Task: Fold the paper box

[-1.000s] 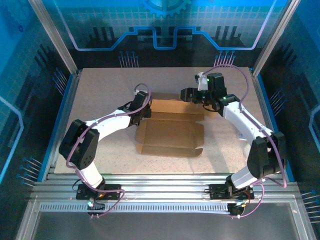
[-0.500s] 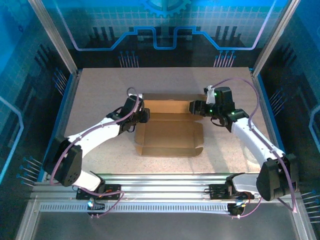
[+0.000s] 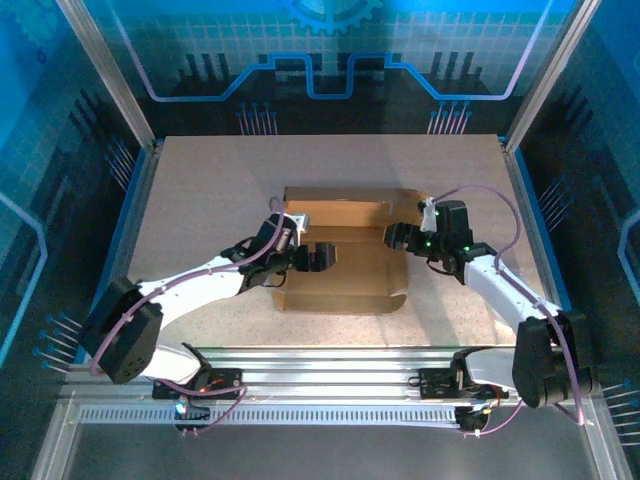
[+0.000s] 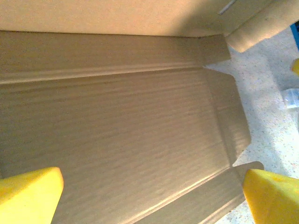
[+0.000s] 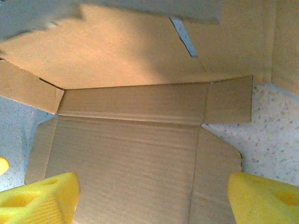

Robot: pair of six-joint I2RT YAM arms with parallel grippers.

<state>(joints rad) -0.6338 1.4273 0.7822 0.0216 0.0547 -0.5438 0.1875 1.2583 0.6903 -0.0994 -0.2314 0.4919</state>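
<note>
Two grippers, both spread wide, neither pinching anything. Left gripper [image 3: 318,257] hangs over the left part of the paper box [image 3: 350,278]; in its wrist view the yellow pads [image 4: 28,193] sit far apart w/ the base panel between them. Right gripper [image 3: 392,236] is at the box's right side, just by the crease under the far panel [image 3: 340,210]; its pads [image 5: 42,196] are not quite as wide.

Box lies mid-table [image 3: 200,180], base flat, far panel apparently tilted up, near flap and side tabs low.

Step in hand, prob.: standing the far wall up. To do it well, press the base w/ one gripper close to the crease while the other pushes the panel square, evenly, so the sheet doesn't slide or buckle.

Count: 1 box, 2 grippers, 4 pads, 1 table.
</note>
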